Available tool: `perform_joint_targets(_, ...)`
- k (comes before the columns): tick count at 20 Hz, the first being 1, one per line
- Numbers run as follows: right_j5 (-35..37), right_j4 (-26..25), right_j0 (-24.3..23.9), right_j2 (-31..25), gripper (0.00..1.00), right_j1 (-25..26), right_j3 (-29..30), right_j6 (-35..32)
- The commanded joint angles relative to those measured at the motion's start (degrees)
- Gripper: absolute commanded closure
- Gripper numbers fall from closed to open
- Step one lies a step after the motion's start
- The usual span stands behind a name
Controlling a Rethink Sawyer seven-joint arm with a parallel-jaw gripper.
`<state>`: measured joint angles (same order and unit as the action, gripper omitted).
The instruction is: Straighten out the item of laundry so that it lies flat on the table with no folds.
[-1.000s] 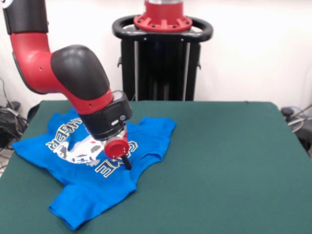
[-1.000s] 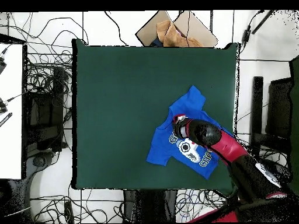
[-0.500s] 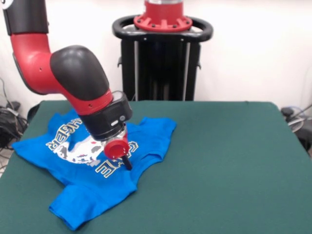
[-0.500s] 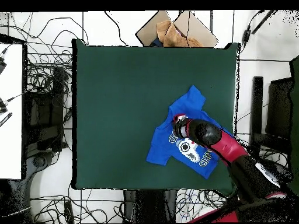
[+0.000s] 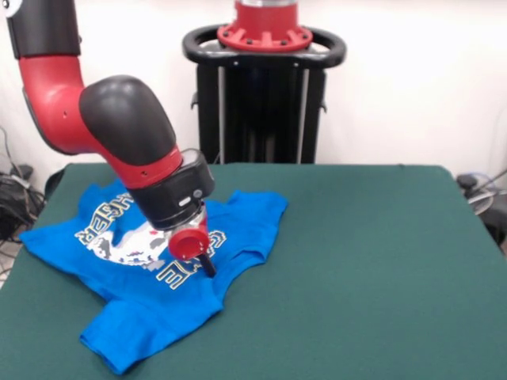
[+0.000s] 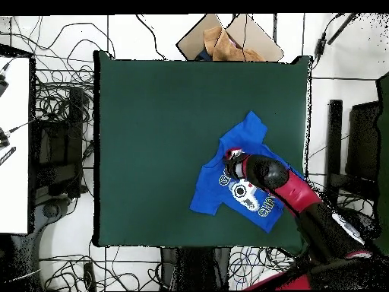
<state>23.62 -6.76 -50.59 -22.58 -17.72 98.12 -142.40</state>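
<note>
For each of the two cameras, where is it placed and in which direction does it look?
Front view: across the table, facing the pedestal; shows the arm and end effector low on the blue T-shirt.
Overhead view: above the table, looking straight down; the arm enters from the bottom right.
Both share the T-shirt, end effector and table.

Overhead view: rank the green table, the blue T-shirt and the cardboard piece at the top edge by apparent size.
1. Table, by far the largest.
2. T-shirt, partly covered by the arm.
3. Cardboard piece.
</note>
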Motion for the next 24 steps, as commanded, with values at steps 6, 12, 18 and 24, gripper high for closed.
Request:
perform_joint_targets(6,-26.31,7.82,13.32,-16.24,1.00,20.66,-1.87,-14.86)
perform_joint_targets(12,-26.02,13.84,15.63,-14.93,1.00,20.10,-2.22,-17.48)
perform_joint_targets(18,-28.68,19.86,17.08,-15.59,1.00,19.73,-0.42,-18.67)
perform_joint_targets(24,-28.94,23.23,18.12,-15.64,1.00,19.67,-0.30,-14.81)
